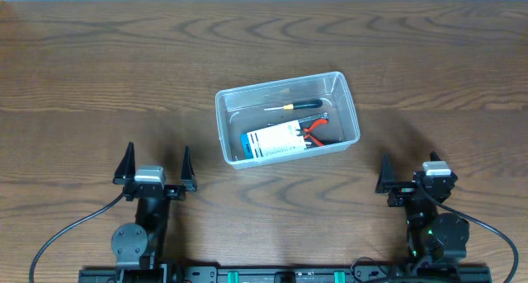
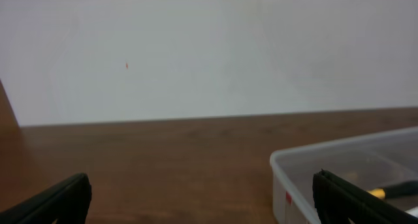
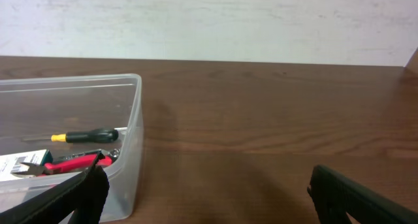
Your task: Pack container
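Now, table (image 1: 99,60): dark brown wood with a flowing, wavy grain and a matte face; it fills nearly the whole overhead view.
Wall (image 2: 196,48): plain off-white, faintly mottled, rising behind the table's far edge.
Container (image 1: 264,97): clear, see-through plastic tub, rectangular with rounded corners and a raised rim. It sits near the middle of the table, slightly right of centre and turned a little off square, ahead of both arms and between them, touching neither.
Left gripper (image 1: 157,153): black, with two pointed, wedge-shaped fingers (image 2: 59,198) spread wide and nothing between them. It is up in the air at the near edge, well apart from the tub.
Right gripper (image 1: 410,169): same black build, fingers (image 3: 353,194) likewise spread wide and holding nothing, near the table's front right.
Packet (image 1: 276,141): flat white rectangle with dark print and a blue end, lying at the near side of the tub's floor.
Pliers (image 1: 313,133): red-handled, just beside the packet's right end.
Screwdriver (image 1: 301,105): slim, black handle, yellow collar, thin metal shaft, lying along the tub's far side.
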`<state>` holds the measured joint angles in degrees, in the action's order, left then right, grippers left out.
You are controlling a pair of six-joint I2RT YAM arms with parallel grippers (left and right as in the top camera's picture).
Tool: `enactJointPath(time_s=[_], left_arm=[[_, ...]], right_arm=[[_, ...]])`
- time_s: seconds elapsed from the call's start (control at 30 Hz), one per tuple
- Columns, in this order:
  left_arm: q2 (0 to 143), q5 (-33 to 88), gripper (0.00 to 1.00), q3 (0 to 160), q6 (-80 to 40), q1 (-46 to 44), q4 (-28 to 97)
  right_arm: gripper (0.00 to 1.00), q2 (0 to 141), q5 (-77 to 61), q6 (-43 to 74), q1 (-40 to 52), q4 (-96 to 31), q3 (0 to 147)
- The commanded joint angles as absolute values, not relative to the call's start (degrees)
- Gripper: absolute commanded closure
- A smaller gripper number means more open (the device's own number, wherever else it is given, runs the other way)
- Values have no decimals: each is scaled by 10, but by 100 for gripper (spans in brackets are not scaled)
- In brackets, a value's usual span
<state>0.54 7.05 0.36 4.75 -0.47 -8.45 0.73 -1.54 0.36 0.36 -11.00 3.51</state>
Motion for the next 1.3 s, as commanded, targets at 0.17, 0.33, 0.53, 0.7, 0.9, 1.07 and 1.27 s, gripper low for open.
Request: enactJointPath(time_s=[0.17,0.33,0.53,0.7,0.9,1.07,1.27], left_arm=[[1,55,2,2,55,10,12],[1,53,2,2,55,11,36],[1,53,2,2,55,11,36],[2,53,2,2,55,11,36],[2,53,2,2,55,11,36],[2,53,2,2,55,11,36],[2,53,2,2,55,11,36]], right_arm=[[1,3,-14,1,8,-109,32],[1,3,-14,1,8,-109,32],[1,3,-14,1,8,-109,32],[1,3,-14,1,8,-109,32],[1,3,-14,1,8,-109,32],[1,3,-14,1,8,-109,32],[1,3,-14,1,8,-109,32]])
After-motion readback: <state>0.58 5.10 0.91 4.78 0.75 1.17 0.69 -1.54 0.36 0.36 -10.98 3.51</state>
